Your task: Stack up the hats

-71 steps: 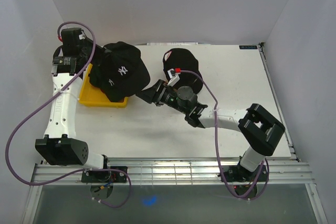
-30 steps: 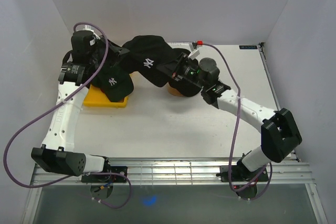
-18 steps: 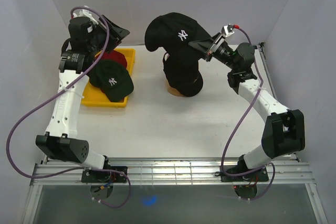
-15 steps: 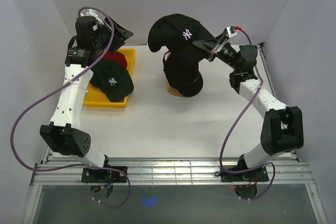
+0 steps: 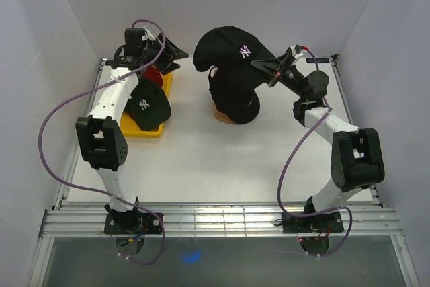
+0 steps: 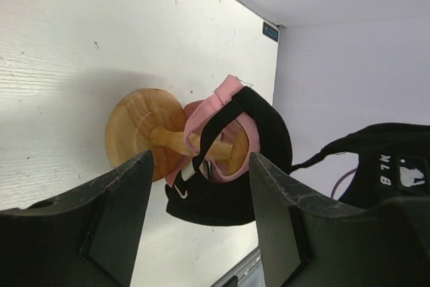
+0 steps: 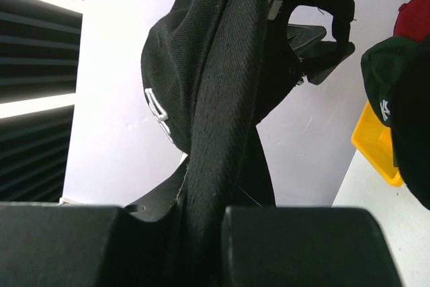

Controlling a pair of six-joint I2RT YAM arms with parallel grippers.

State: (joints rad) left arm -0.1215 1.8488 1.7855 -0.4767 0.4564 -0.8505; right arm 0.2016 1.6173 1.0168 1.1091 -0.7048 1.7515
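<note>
My right gripper (image 5: 272, 70) is shut on the brim of a black hat with a white logo (image 5: 232, 45), holding it in the air over the stand; in the right wrist view this hat (image 7: 188, 65) hangs from the closed gripper (image 7: 205, 233). A second black hat (image 5: 234, 95) sits on the wooden stand (image 5: 220, 117); the left wrist view shows its pink lining (image 6: 235, 152). A dark green hat (image 5: 148, 102) and a red hat (image 5: 154, 75) lie in the yellow tray (image 5: 134, 129). My left gripper (image 5: 171, 52) stands open and empty near the back wall, its gripper (image 6: 200, 186) facing the stand.
The stand's round wooden base (image 6: 138, 132) rests on the white table. The yellow tray (image 7: 376, 146) lies at the back left by the left arm. White walls close in the back and both sides. The right arm arches up from the near right.
The left gripper has opened and let go of the black logo hat. The right gripper has carried that hat up and to the right, above the stand.
</note>
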